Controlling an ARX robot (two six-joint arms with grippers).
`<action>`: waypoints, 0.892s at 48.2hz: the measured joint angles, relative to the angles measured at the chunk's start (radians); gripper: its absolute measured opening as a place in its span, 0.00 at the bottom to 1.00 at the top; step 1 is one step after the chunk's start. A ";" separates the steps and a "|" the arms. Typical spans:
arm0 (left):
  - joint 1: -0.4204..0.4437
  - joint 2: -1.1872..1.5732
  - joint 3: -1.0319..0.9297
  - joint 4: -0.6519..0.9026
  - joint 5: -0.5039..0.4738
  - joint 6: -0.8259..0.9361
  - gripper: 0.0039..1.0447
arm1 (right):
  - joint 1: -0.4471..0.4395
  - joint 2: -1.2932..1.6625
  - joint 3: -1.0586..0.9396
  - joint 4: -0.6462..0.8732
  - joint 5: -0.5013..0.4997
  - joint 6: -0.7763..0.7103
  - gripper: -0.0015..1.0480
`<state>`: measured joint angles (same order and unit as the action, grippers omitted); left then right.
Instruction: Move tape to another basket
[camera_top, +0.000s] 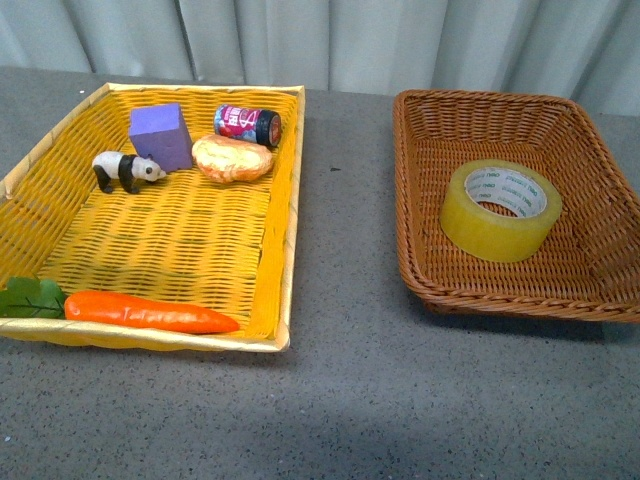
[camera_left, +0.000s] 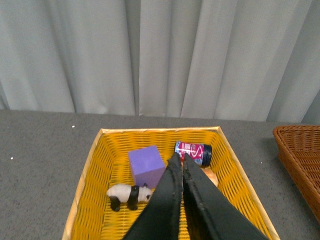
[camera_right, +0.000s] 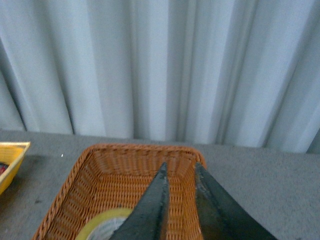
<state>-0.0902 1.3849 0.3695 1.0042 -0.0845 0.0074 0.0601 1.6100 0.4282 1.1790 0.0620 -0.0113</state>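
Tape (camera_top: 500, 210) lies flat in the brown wicker basket (camera_top: 420, 215) by the surface's (camera_top: 350, 400) right edge, nobody touching it. Left claw (camera_left: 181, 159) clenched on nothing, right claw (camera_right: 180, 166) slightly parted, empty. If the yellow tray (camera_top: 284, 230) is the target, everything's left.
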 joint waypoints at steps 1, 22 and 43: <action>0.005 -0.019 -0.021 0.000 0.003 -0.007 0.04 | -0.001 -0.016 -0.027 0.000 -0.005 0.000 0.12; 0.088 -0.307 -0.283 -0.024 0.084 -0.009 0.03 | -0.059 -0.412 -0.303 -0.121 -0.060 0.000 0.01; 0.088 -0.648 -0.348 -0.295 0.084 -0.009 0.03 | -0.060 -0.764 -0.401 -0.376 -0.060 0.000 0.01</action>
<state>-0.0025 0.7368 0.0216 0.7094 -0.0002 -0.0017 0.0006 0.8463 0.0277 0.8028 0.0021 -0.0109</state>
